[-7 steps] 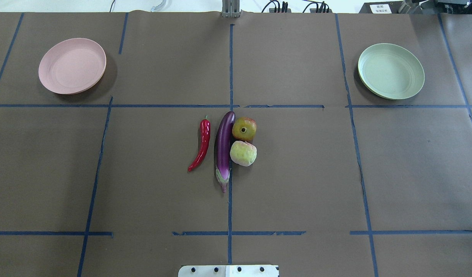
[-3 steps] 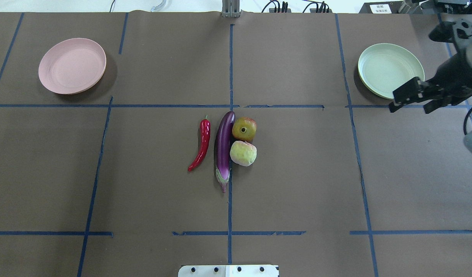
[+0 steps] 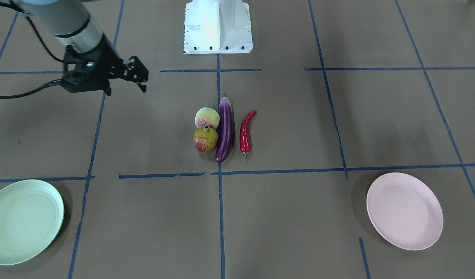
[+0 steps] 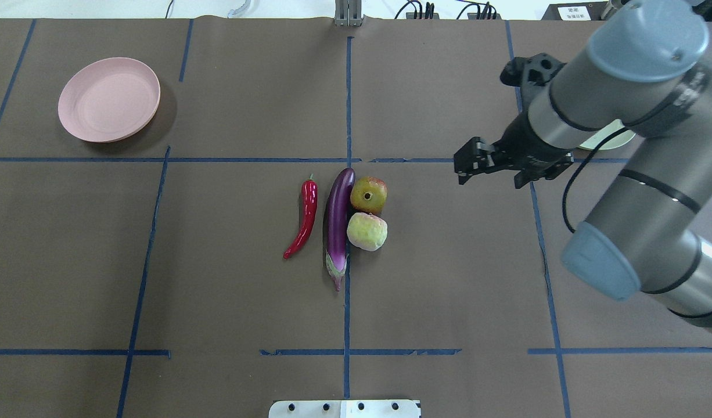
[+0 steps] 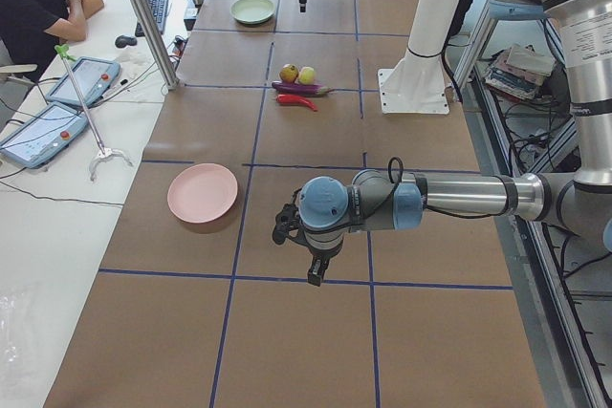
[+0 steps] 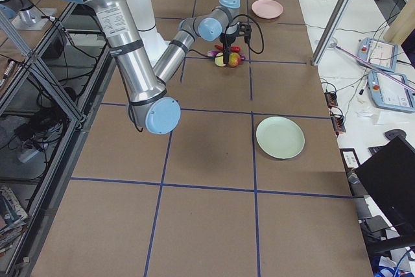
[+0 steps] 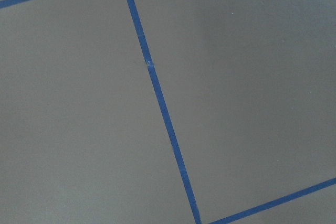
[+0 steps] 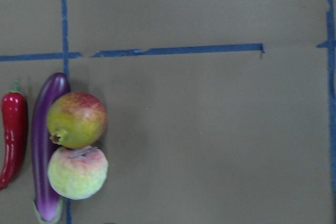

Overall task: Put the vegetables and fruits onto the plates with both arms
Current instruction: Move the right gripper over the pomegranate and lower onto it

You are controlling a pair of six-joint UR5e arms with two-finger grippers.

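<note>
I saw all four foods lying close together in the middle of the tabletop (image 4: 216, 290). The chili (image 4: 302, 217) lay just beside the eggplant (image 4: 337, 223). The pomegranate (image 4: 368, 195) and the peach (image 4: 367, 231) touched the eggplant's other side. I think they were put there so they could be reached from both sides.

The pink plate (image 4: 109, 98) sat by the far left corner and the green plate (image 3: 24, 221) by the far right corner, one for each side, I guess. Both were bare.

My right end effector (image 4: 488, 174) hung above the tabletop between the green plate and the food, jaws spread, holding nothing. My left end effector (image 5: 298, 253) was out toward the left edge, past the pink plate. I could not tell if it was spread or closed.

The chili and eggplant looked long, smooth and shiny, like plastic. The fruits looked round and duller. The plates looked round, shallow and not shiny.
</note>
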